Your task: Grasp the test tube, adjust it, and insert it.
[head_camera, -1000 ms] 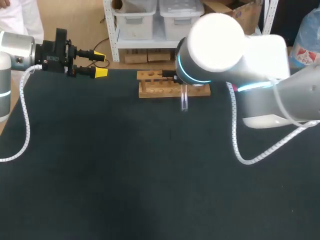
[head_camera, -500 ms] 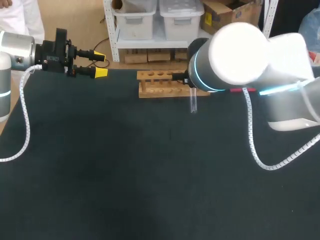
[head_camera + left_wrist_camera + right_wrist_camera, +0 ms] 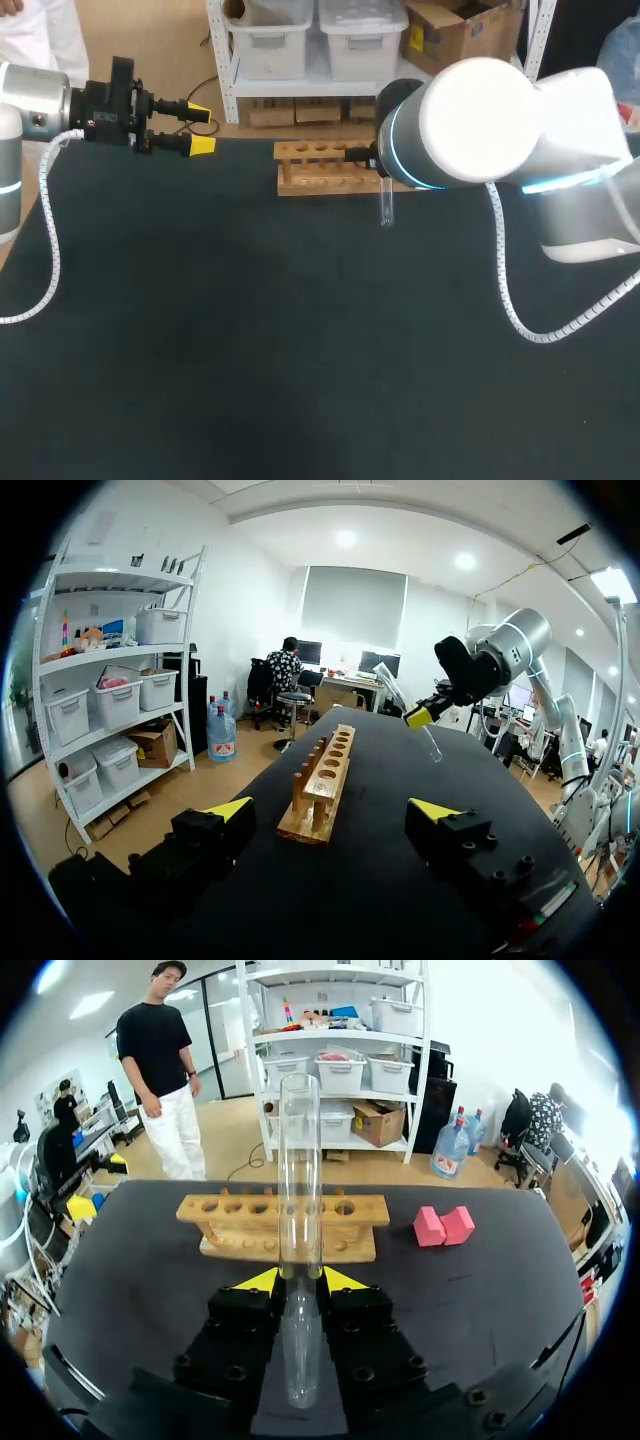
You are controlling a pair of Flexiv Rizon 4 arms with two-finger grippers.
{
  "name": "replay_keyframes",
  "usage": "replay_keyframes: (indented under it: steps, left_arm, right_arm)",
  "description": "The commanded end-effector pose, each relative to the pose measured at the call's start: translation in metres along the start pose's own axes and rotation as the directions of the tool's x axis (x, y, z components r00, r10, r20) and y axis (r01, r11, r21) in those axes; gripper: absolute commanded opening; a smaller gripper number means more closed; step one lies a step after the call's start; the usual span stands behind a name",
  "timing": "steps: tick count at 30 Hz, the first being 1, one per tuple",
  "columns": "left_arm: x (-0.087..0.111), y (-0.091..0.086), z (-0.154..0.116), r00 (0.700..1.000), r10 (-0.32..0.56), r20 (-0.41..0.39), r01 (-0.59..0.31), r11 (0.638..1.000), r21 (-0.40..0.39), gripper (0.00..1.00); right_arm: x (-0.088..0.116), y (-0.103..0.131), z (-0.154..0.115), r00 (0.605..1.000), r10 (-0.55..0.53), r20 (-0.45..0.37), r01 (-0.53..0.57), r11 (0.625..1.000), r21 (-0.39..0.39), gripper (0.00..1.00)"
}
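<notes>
A clear glass test tube (image 3: 299, 1180) stands upright between the yellow-tipped fingers of my right gripper (image 3: 300, 1278), which is shut on its lower part. Ahead of it lies the wooden rack (image 3: 285, 1225) with a row of holes. From the head view the tube (image 3: 385, 203) hangs just in front of the rack's (image 3: 320, 168) right end, and the right arm's body hides its own gripper. My left gripper (image 3: 200, 128) is open at the table's far left edge, level with the rack. Its wrist view shows the rack (image 3: 322, 792) lengthwise and the tilted tube (image 3: 432, 746) beyond.
A pink block (image 3: 443, 1226) rests on the dark mat to the right of the rack. A white cable (image 3: 505, 290) loops down from the right arm over the table. The dark mat (image 3: 250, 340) spreads wide in front of the rack.
My right arm has shifted to the right along the rack's front with the tube in its grip, mostly in the first half second. The left arm has stayed still.
</notes>
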State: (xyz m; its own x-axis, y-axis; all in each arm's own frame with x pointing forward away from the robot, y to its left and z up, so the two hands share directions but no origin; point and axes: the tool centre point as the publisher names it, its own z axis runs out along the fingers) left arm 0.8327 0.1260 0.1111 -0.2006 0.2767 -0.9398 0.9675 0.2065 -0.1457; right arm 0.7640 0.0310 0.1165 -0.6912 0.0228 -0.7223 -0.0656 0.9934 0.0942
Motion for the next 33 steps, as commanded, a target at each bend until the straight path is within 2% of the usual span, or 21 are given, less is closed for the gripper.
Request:
replay_keyframes:
  steps: [1,2,6,17,24,29,33]
  left_arm:
    - [0.001,0.0,0.0,1.0,0.002,0.003,-0.002,1.0,0.0,1.0]
    - [0.001,0.0,0.0,1.0,0.002,0.003,-0.002,1.0,0.0,1.0]
    - [0.001,0.0,0.0,1.0,0.002,0.003,-0.002,1.0,0.0,1.0]
    - [0.001,0.0,0.0,1.0,0.002,0.003,-0.002,1.0,0.0,1.0]
    - [0.001,0.0,0.0,1.0,0.002,0.003,-0.002,1.0,0.0,1.0]
    - [0.001,0.0,0.0,1.0,0.002,0.003,-0.002,1.0,0.0,1.0]
    - [0.001,0.0,0.0,1.0,0.002,0.003,-0.002,1.0,0.0,1.0]
  right_arm:
    - [-0.01,0.0,-0.005,0.964,0.111,0.243,-0.093,0.992,-0.087,0.0]
    - [-0.013,0.0,-0.007,0.947,0.129,0.294,-0.102,0.989,-0.106,0.0]
    - [-0.022,0.002,-0.009,0.916,0.143,0.375,-0.119,0.989,-0.087,0.0]
    - [-0.042,0.004,-0.013,0.864,0.12,0.488,-0.134,0.991,-0.007,0.0]
    - [-0.059,0.002,-0.015,0.843,0.097,0.529,-0.122,0.992,0.013,0.0]
    - [-0.068,-0.002,-0.014,0.842,0.08,0.533,-0.102,0.995,0.012,0.0]
    - [-0.075,-0.006,-0.006,0.842,0.039,0.538,-0.074,0.996,0.045,0.0]
